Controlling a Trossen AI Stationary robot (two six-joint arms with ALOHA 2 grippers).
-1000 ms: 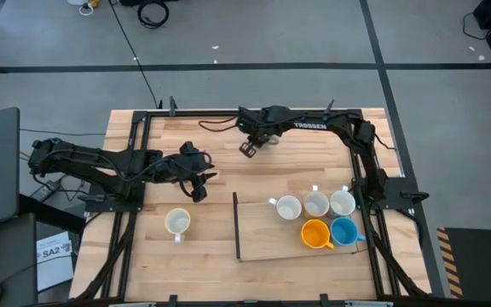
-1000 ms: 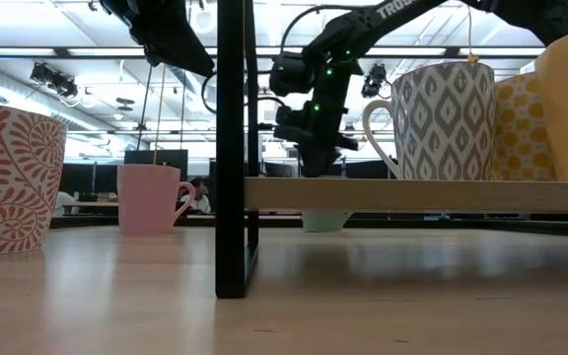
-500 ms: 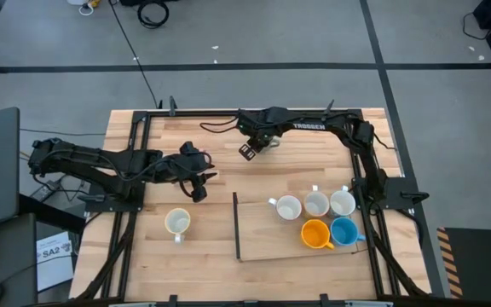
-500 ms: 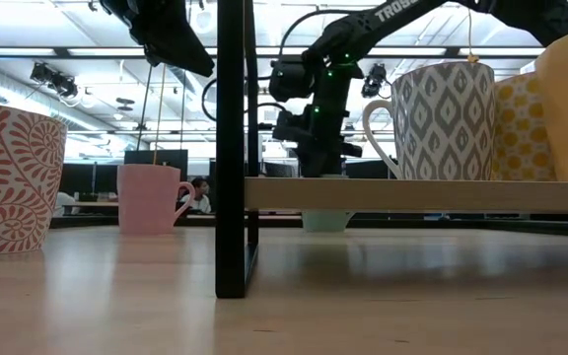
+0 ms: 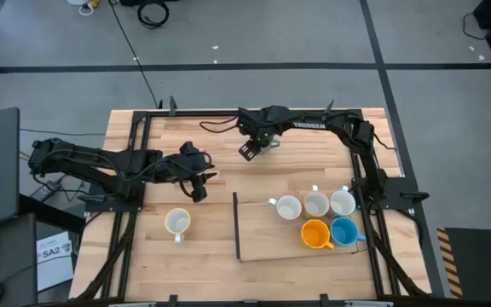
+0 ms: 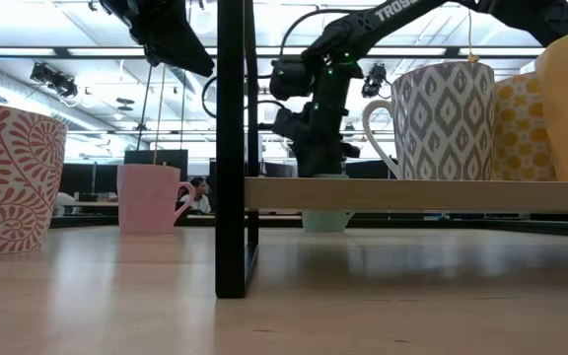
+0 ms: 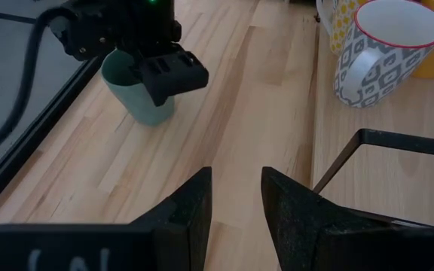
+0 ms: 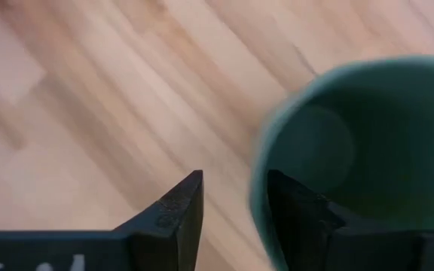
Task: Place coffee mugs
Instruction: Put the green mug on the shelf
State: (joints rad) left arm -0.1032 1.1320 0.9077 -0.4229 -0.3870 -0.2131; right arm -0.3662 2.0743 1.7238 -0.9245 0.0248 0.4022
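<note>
Desk (image 5: pixel 203 247): green mug (image 7: pixel 138 94) stands upright near its far edge. Right hand (image 7: pixel 170 74) sits directly above the mug's rim, fingers parted, one finger inside the rim, nothing grasped. Left hand (image 7: pixel 236 197), released and empty, waits well apart, facing the mug; the right arm is nearer.

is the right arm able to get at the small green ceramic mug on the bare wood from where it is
Probably yes. The right gripper hangs directly over the small green ceramic mug, one finger at its rim. Nothing stands between them, and the left gripper waits well clear.
</note>
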